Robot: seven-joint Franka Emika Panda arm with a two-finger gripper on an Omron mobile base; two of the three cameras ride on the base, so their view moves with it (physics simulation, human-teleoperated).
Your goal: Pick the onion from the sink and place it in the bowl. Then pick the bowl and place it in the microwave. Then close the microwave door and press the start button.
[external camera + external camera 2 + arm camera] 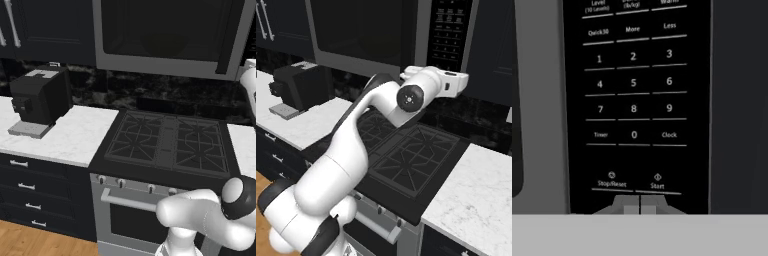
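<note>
Alignment stood nearly complete: the hand (pixel 640 209), fingertips pressed together and gripping nothing, faced the control panel (pixel 637 100) of the microwave (pixel 406 35) with its door (pixel 363 32) shut, the Start button (pixel 657 182) lying just above and slightly right of the tips.

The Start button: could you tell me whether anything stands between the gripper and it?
Nothing visible does. In the hand view the shut gripper sits just below the Start button on the microwave panel, with bare panel between them.
</note>
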